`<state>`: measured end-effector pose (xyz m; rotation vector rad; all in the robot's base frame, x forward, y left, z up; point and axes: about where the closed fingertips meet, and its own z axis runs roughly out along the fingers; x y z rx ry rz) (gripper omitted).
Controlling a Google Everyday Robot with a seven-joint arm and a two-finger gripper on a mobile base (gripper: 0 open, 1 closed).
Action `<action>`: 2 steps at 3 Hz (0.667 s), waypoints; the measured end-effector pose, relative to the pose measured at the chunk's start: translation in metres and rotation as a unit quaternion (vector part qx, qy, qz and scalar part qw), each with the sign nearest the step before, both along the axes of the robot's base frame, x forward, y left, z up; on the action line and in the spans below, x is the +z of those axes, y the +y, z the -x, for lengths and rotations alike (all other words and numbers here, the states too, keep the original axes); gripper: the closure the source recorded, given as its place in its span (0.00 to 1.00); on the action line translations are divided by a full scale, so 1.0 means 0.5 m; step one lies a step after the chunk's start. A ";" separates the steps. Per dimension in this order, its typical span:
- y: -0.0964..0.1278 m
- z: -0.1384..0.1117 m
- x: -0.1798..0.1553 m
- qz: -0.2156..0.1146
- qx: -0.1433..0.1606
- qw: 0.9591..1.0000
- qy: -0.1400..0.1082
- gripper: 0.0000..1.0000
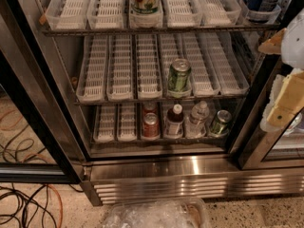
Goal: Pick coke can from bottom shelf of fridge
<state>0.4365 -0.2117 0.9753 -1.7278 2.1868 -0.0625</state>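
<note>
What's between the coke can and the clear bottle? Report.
A dark white-capped bottle stands between them, in the camera view; the gripper is at the right edge.

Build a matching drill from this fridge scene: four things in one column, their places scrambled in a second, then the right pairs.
1 coke can
2 dark bottle
3 clear bottle
4 claw

A far right edge of the view
B bottom shelf, just left of dark bottle
C bottom shelf, next to a green can
D bottom shelf, between coke can and clear bottle

Pairs: 1-B, 2-D, 3-C, 4-A
</note>
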 end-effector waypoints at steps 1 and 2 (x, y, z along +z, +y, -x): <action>0.014 0.010 -0.015 -0.035 -0.001 0.999 -0.007 0.00; 0.031 0.020 -0.033 -0.080 -0.004 0.997 -0.019 0.00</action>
